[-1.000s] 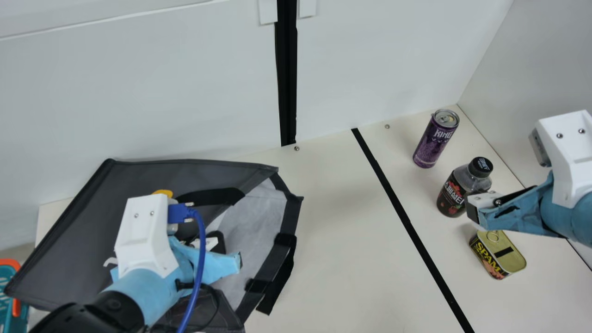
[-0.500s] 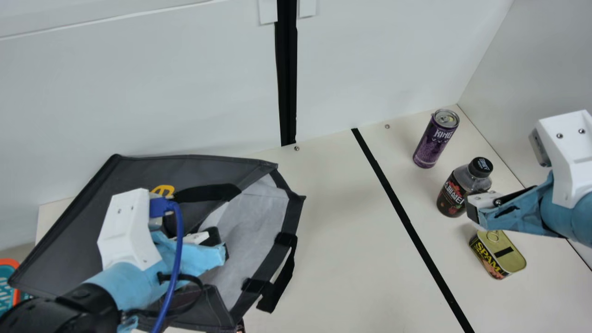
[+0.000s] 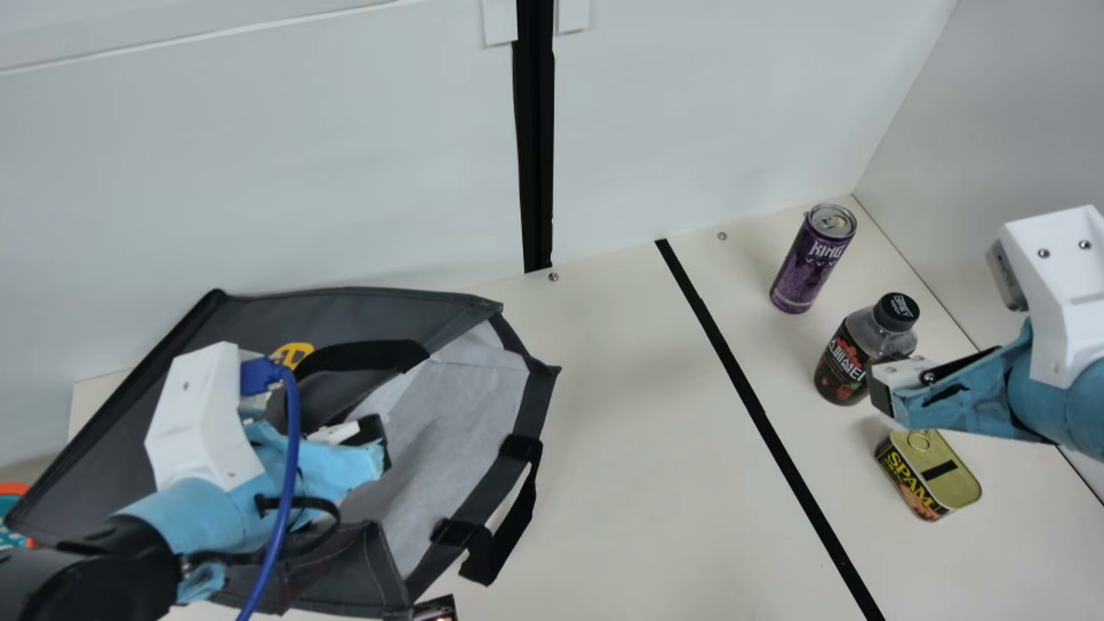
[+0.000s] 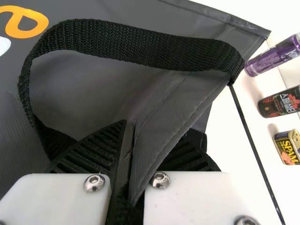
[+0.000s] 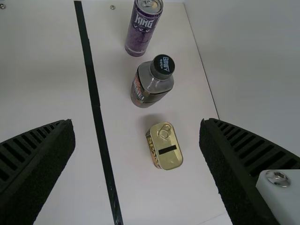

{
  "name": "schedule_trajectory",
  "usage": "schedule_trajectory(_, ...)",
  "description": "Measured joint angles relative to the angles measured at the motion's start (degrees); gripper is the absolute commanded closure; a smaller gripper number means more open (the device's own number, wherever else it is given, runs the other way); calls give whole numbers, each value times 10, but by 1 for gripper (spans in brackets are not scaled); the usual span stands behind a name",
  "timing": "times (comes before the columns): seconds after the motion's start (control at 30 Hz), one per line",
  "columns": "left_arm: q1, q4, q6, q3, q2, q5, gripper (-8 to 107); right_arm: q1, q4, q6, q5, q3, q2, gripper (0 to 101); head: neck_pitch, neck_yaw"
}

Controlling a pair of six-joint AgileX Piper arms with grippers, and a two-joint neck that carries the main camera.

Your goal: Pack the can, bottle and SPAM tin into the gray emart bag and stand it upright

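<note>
Leftward in the main view, the left gripper (image 3: 379,444) has moved, and the bag (image 3: 388,312) has shifted a little with it. Its fingers pinch a fold at the bag's mouth. Gray outside with a pale lining and black straps, the bag lies slumped at that view's left, mouth facing right, long axis slanting. Across the black strip (image 3: 759,405), the right gripper (image 3: 883,397) has its fingers spread wide. Near it stand the purple can (image 3: 811,263) and dark bottle (image 3: 849,362), both upright; the tin (image 3: 936,470) rests gold lid up, long axis slanting down rightward.
</note>
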Motion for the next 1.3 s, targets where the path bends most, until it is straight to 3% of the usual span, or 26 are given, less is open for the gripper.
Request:
schedule_trajectory(0.37, 26, -62, 54, 3, 2, 2, 107, 0, 0, 0, 0, 0, 0, 6, 0, 0)
schedule_trajectory(1.3, 27, -58, 61, 5, 2, 2, 107, 0, 0, 0, 0, 0, 0, 6, 0, -1)
